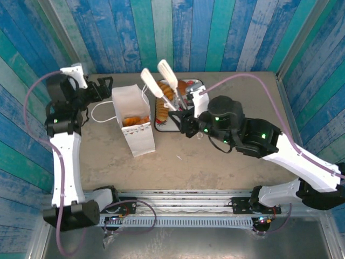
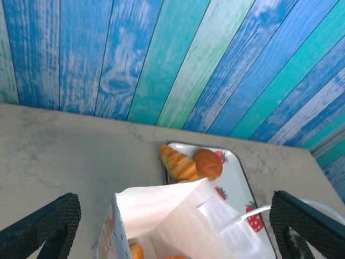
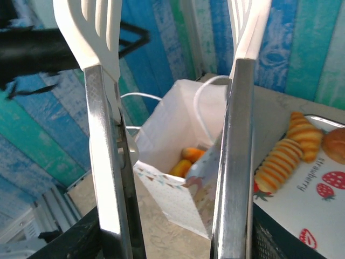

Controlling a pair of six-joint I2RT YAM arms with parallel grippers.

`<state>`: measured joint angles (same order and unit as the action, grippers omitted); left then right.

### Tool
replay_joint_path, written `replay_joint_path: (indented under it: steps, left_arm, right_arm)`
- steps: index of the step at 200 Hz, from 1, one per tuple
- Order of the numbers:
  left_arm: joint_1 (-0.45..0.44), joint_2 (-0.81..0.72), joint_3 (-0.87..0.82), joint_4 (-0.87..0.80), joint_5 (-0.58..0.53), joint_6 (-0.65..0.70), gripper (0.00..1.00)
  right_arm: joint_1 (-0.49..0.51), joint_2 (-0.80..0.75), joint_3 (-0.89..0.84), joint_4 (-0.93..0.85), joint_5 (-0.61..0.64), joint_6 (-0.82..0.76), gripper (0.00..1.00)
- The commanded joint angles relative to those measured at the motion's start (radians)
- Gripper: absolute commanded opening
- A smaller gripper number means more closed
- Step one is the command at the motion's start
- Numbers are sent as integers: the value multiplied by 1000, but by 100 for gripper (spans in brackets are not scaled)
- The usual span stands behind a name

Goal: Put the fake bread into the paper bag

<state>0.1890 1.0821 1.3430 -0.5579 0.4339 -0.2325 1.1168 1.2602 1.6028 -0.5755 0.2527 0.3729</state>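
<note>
The white paper bag [image 1: 138, 135] stands open on the table, with orange fake bread [image 1: 135, 120] inside it. More fake bread [image 1: 171, 94] lies on the strawberry-print tray [image 1: 161, 125] to the bag's right. My left gripper [image 1: 105, 89] is open at the bag's far left; in the left wrist view its fingers [image 2: 43, 226] stand wide on either side of the bag [image 2: 178, 216] without touching it. My right gripper [image 1: 186, 114] is shut on metal tongs [image 3: 105, 135]. The tongs' white tips [image 1: 156, 75] are spread with nothing between them, above the bag and tray.
A croissant [image 2: 179, 164] and a round brown bun [image 2: 207, 163] lie at the tray's far end. Two ridged croissants [image 3: 280, 164] lie next to the bag [image 3: 178, 124]. The bag's cord handle [image 1: 99, 114] lies on the table to its left. Blue plank walls close the back and sides.
</note>
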Motion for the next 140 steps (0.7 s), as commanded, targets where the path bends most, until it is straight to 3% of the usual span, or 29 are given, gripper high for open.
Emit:
replay_joint_path:
  steps: [1, 69, 102, 140]
  left_arm:
    - [4, -90, -58, 45, -55, -15, 99]
    - [4, -317, -227, 69, -131, 2, 94]
    - [4, -370, -276, 72, -151, 20, 94]
    - [4, -395, -282, 57, -211, 50, 94]
  right_arm:
    - [-79, -39, -71, 17, -56, 69, 51]
    - [-281, -44, -334, 87, -212, 170, 53]
    - [-332, 30, -432, 172, -296, 218, 52]
    - [-360, 164, -430, 199, -394, 251, 53]
